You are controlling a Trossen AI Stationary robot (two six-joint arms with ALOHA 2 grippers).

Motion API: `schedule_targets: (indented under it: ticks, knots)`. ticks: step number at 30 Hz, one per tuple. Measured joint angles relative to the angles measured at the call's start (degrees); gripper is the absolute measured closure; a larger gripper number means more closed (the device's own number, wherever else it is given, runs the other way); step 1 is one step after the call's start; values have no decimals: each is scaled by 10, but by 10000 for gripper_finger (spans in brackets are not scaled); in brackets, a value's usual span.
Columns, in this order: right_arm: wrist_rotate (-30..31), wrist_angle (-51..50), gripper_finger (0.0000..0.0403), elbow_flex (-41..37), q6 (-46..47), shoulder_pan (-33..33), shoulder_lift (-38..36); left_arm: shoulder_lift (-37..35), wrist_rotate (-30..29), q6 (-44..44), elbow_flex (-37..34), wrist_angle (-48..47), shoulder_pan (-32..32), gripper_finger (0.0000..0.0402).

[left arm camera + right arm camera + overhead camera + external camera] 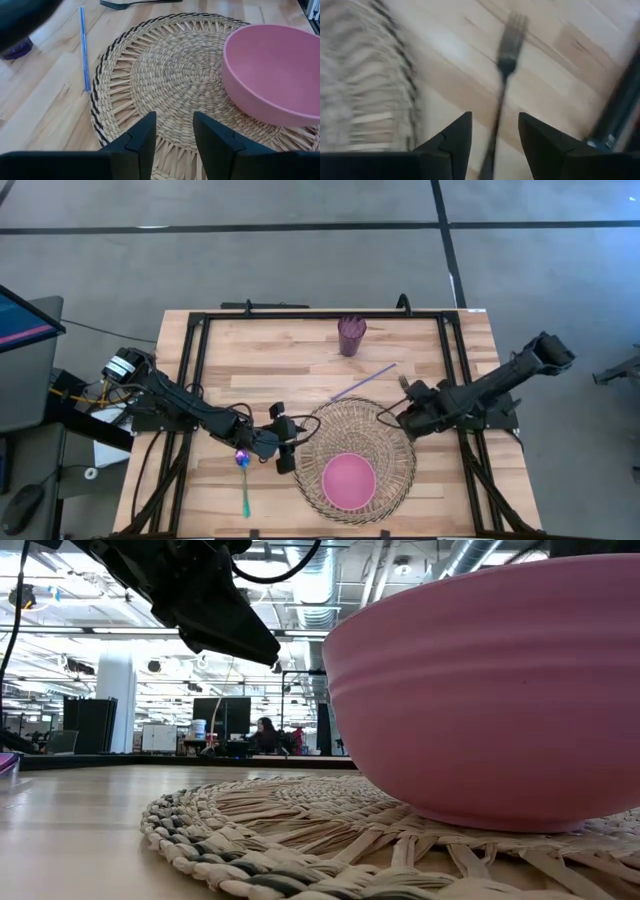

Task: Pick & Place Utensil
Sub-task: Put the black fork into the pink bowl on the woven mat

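Nearest thing: pink bowl (pixel 490 690), filling the low view, sitting on the woven placemat (pixel 300 830) toward its near edge.
Task's thing: dark fork (pixel 502 75), lying flat on the bench (pixel 270 350) just off the placemat's right rim, tines pointing away from the right claw.
Right claw: right claw (pixel 494 137) has its fingers spread well above the bench, with the fork's handle lying below them; in the right wrist view nothing is pinched yet (the picture is smeared).
Left claw: left claw (pixel 174 135) hangs well above the placemat's left edge, fingers parted and holding nothing.
Progress: early, by my reckoning. The fork is still on the wood and not lifted, so the grasp, the carry and the set-down all seem left to do. Where it should end up I can only guess (beside or in the bowl, perhaps).
Count: one fork, one bowl, one placemat.
Others on the bench: one spoon (pixel 243 475) with a teal handle near the front-left edge, one thin purple straw (pixel 362 383) lying slantwise behind the placemat, one purple cup (pixel 351 335) standing at the far side.
Arms: two, one on each side of the placemat.
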Motion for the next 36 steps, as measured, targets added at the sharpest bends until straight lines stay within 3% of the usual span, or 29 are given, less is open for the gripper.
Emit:
schedule_targets:
  ticks: [7,27,31,36]
  knots:
    - [-31,135,249,-61,-51,-16,2,0,0,0,0,1,0,271]
    - [-63,191,252,-156,-58,-78,0,0,0,0,0,4,0,271]
    - [-76,208,284,-156,-92,-79,0,0,0,0,0,4,0,271]
    - [-80,231,364,-157,-132,-78,1,0,0,0,0,4,0,271]
